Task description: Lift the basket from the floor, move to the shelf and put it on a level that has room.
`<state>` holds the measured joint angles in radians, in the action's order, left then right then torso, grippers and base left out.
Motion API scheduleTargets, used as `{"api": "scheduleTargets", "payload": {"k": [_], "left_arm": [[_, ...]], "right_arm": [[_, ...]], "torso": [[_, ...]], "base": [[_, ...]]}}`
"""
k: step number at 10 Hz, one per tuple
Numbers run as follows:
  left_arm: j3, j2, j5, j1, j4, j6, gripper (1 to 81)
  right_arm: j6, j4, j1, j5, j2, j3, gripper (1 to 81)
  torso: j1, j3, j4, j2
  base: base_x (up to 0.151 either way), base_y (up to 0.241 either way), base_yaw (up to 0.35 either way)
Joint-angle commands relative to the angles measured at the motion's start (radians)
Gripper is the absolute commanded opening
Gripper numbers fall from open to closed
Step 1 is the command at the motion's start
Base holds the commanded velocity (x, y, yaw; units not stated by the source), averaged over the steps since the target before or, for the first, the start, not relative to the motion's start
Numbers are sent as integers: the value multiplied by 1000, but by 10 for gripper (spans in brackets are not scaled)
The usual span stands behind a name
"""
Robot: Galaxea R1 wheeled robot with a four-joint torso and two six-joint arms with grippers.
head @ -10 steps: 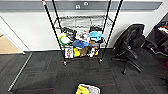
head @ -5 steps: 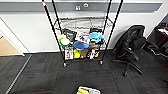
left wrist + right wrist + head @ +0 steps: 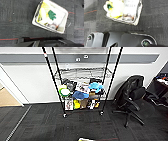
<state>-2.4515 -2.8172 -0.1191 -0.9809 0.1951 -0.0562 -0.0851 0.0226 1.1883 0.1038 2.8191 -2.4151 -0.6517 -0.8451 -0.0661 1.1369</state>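
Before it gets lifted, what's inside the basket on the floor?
The basket holds a yellow-and-white soft item with a green leaf-shaped patch and a printed packet. Anything underneath them is covered.

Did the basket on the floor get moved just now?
Cannot tell. The basket sits lower in the head view than before, but the shelf grew and slid too, so the camera moved. It lies on the floor.

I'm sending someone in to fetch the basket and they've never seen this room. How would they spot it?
Find the tall black wire shelf against the white wall; the basket sits on the dark grey carpet floor out in front of it. It is a small pale rectangular tub holding yellow and white items and a green piece.
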Motion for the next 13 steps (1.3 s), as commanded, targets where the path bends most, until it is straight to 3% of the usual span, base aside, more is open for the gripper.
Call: {"api": "scheduleTargets", "payload": {"k": [1,6,8,10,13], "left_arm": [[-8,2,-66,83,12,1,811],[-5,1,-73,72,12,-1,811],[-4,-4,-73,76,9,-1,811],[-1,-4,-73,80,9,-1,811],[-3,-4,-73,106,12,-2,811]], "right_arm": [[1,10,-41,-55,-18,-10,811],[1,10,-38,-55,-16,-10,811],[1,10,-40,-55,-18,-10,811],[1,10,-46,-55,-16,-10,811],[5,10,-55,-55,-16,-11,811]], "torso": [[-63,0,0,97],[-171,0,0,269],[-211,-95,0,334],[-244,-132,0,387],[-307,-225,0,486]], "base": [[0,0,0],[0,0,0],[0,0,0],[0,0,0],[0,0,0]]}}
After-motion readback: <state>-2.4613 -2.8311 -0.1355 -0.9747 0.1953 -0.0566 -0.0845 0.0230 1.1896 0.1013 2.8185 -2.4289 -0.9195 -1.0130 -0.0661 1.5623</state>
